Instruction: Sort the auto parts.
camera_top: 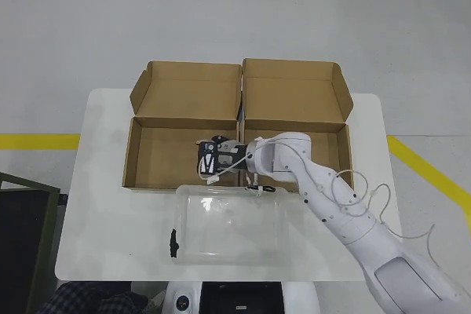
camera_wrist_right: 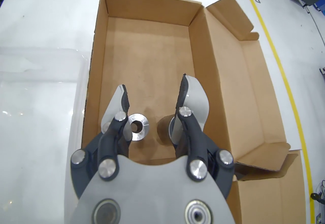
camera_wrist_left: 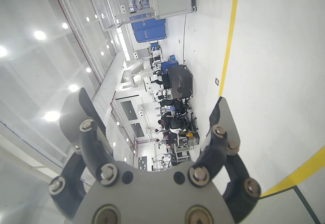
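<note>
right, my right gripper (camera_wrist_right: pixel 154 83) hangs spread over the left cardboard box (camera_wrist_right: pixel 148 10), with a silver metal bushing (camera_wrist_right: pixel 137 130) on the box floor close by one finger. the clear plastic bin (camera_wrist_right: pixel 38 62) sits just past the box wall. my left gripper (camera_wrist_left: pixel 152 97) is spread too.

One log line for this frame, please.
right gripper: open, over left cardboard box | metal ring: on box floor | left gripper: open, facing room
</note>
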Controlling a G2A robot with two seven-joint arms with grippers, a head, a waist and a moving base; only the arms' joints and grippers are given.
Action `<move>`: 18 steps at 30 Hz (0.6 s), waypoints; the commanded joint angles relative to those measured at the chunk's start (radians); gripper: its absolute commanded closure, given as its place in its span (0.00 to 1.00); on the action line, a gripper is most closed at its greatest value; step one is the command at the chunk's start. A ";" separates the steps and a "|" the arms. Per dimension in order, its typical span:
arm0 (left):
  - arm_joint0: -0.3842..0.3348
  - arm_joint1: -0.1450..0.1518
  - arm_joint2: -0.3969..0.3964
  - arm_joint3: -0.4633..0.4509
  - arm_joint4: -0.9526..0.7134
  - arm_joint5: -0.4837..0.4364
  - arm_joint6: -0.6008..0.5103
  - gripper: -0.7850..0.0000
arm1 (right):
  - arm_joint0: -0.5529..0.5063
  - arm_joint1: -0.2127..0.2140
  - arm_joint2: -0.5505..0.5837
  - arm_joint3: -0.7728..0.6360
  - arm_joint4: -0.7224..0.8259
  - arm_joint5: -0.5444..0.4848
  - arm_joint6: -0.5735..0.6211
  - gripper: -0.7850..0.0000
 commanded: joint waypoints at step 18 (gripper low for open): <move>0.000 0.000 0.000 0.000 0.000 0.000 0.000 0.00 | -0.459 0.112 0.331 -0.512 -0.011 -0.009 0.075 0.00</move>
